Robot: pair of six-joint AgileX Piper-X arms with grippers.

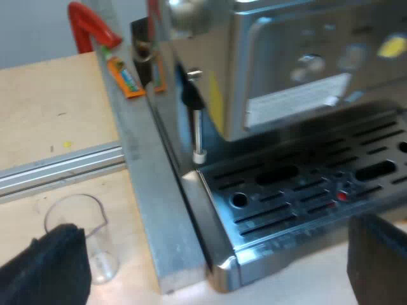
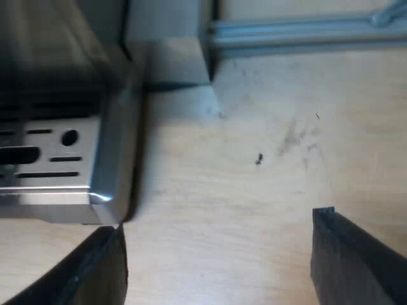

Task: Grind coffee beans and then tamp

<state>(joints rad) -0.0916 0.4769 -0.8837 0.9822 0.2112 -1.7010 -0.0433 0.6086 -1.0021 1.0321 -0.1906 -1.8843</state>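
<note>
Hovering low over the bench (image 2: 254,178), both sets of jaws stand spread wide and hold nothing. The espresso machine (image 1: 286,70) lies straight ahead of the left jaws, its front and slotted drip tray (image 1: 299,184) turned towards them, the tray's front edge running across their reach. A measuring glass (image 1: 82,229) stands upright close beside them. The right jaws hang over bare wood beside the tray's corner. I'd judge the left arm better placed for the machine's front.
</note>
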